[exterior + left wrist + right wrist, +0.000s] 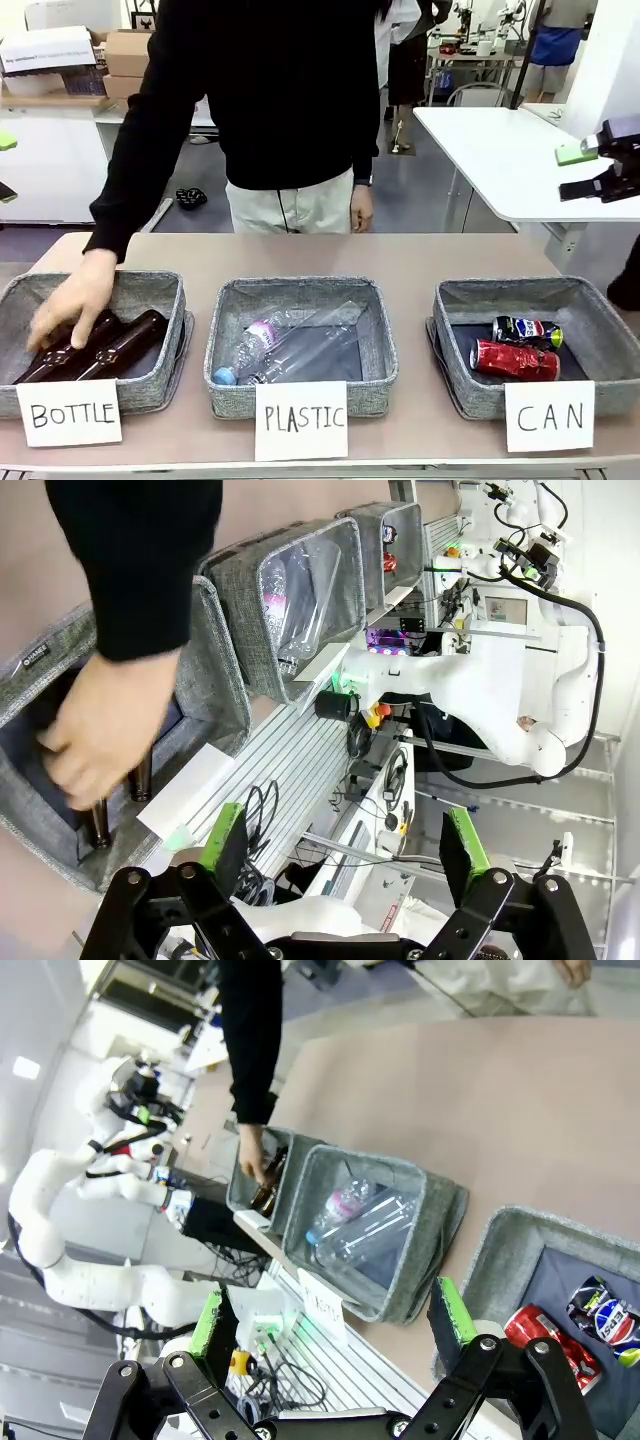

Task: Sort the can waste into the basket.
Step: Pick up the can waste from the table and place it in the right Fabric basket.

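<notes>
Both cans lie inside the grey CAN basket [468,388] at the table's right. The dark blue can [527,330] is at the back and the red can [515,361] is in front of it. My right gripper [590,170] hangs open and empty, high above and to the right of that basket. Its wrist view shows its open fingers [330,1318] over the basket's rim [507,1232], with the red can [545,1345] and the blue can [600,1315] below. My left gripper [343,848] is open and empty, off the table's left edge [4,165]. Far off it sees the CAN basket [400,520].
A person stands across the table with a hand [70,300] on the brown bottles [120,345] in the BOTTLE basket [150,385]. The PLASTIC basket [300,395] in the middle holds clear plastic bottles [290,345]. A white table [500,160] stands behind on the right.
</notes>
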Available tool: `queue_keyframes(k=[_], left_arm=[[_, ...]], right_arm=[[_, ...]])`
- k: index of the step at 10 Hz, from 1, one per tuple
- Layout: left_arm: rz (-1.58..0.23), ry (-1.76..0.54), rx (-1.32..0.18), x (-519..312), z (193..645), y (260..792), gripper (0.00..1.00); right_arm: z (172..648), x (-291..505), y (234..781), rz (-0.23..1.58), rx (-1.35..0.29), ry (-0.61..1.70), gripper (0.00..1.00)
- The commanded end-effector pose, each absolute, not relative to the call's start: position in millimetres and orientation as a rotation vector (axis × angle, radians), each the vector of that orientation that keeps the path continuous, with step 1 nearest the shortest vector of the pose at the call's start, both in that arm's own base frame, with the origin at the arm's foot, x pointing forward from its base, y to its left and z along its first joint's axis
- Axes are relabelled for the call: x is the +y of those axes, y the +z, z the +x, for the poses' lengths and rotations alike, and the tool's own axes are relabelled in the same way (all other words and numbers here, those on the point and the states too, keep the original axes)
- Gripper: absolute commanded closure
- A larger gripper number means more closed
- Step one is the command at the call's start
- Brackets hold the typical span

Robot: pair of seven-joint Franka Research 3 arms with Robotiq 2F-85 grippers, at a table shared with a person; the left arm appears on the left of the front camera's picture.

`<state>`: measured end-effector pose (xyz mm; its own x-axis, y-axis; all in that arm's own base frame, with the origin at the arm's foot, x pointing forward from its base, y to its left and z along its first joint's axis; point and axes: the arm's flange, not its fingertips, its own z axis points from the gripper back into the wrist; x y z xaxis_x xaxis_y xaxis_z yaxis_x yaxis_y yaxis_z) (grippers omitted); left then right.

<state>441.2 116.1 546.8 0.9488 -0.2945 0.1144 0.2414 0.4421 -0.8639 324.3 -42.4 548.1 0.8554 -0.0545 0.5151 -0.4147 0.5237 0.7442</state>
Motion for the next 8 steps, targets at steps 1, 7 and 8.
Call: queue_keyframes(k=[1, 7, 8], left_arm=[[-1.051, -0.338, 0.056, 115.8, 438.8, 550.3, 0.00], [-1.051, -0.338, 0.056, 115.8, 438.8, 550.3, 0.00], [-1.051, -0.338, 0.056, 115.8, 438.8, 550.3, 0.00]], right_arm=[[322.3, -42.4, 547.8, 1.001, -0.515, 0.226, 0.00], [322.3, -42.4, 547.8, 1.001, -0.515, 0.226, 0.00], [322.3, -42.4, 547.8, 1.001, -0.515, 0.226, 0.00]])
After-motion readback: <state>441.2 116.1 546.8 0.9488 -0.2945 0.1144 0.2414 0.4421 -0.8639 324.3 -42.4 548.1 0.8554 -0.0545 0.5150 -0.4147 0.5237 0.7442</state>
